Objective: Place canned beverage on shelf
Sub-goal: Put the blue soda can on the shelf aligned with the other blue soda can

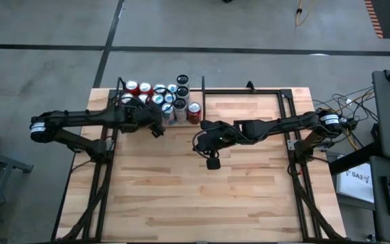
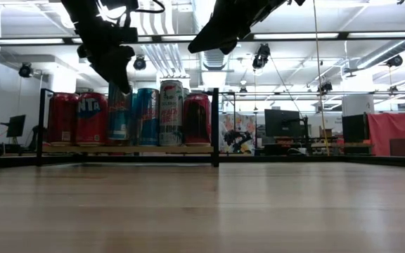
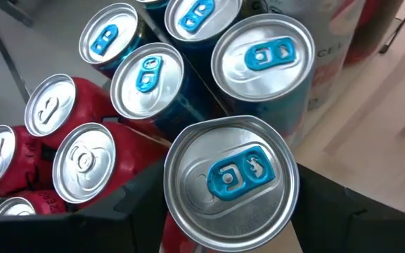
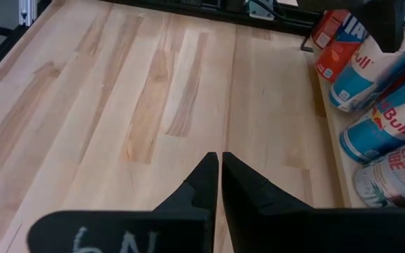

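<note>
Several red, blue and silver cans stand packed in the shelf (image 2: 129,149), a narrow black-framed bay with a wood plank floor at the table's far left. My left gripper (image 1: 160,122) reaches into this group from the left and is shut on a silver-topped can with a blue tab (image 3: 230,176), at the near side of the group. In the low view that blue can (image 2: 118,116) shows under the gripper (image 2: 114,63). My right gripper (image 1: 204,127) hangs shut above the bare table, just right of the cans, touching nothing. My left gripper has the blue-tab can between its two fingers (image 3: 136,207), one on each side of the can just below its top rim (image 3: 169,184). The fingers slant down from above and from the table's left. The can is upright; in the low view its bottom looks level with its neighbours on the plank.
Other cans (image 3: 262,60) press close on the far side of the held can. A red can (image 1: 193,112) stands at the group's right end beside the bay's black post (image 2: 215,126). The wide wood table (image 1: 202,196) lies toward the near edge.
</note>
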### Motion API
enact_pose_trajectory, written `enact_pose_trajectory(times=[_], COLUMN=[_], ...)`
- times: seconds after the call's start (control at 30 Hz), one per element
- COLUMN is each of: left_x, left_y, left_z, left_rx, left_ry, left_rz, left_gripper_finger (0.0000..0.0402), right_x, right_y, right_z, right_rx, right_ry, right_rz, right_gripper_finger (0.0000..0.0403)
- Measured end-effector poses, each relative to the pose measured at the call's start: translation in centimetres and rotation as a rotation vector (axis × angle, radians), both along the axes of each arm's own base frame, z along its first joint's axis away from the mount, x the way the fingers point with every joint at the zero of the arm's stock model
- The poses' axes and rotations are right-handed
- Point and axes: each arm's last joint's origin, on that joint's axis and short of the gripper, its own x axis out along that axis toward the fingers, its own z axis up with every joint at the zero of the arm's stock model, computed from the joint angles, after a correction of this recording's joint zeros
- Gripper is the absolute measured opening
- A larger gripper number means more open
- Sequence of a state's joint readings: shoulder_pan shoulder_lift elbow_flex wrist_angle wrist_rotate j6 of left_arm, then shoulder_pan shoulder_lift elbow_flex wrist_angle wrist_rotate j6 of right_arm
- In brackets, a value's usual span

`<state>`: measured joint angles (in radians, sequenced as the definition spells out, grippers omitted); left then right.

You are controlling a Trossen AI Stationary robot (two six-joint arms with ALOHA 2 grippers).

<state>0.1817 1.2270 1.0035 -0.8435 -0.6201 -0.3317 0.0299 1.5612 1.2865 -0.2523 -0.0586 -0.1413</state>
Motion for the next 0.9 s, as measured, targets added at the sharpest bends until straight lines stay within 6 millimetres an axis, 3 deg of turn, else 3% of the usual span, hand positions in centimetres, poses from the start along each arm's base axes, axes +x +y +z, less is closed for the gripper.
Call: enact_pose_trajectory(times=[0.77, 0.9], left_x=[0.2, 0.16], left_y=[0.04, 0.03], left_z=[-0.68, -0.88], left_rx=[-0.003, -0.002], left_ry=[-0.024, -0.017], left_rz=[0.013, 0.01], left_gripper_finger=[0.0221, 0.0239], right_x=[0.0, 0.0], right_y=[-0.02, -0.02], right_z=[-0.01, -0.01], right_rx=[-0.002, -0.002], right_ry=[0.001, 0.0], right_rz=[-0.008, -0.008], right_gripper_finger=[0.0009, 0.0009])
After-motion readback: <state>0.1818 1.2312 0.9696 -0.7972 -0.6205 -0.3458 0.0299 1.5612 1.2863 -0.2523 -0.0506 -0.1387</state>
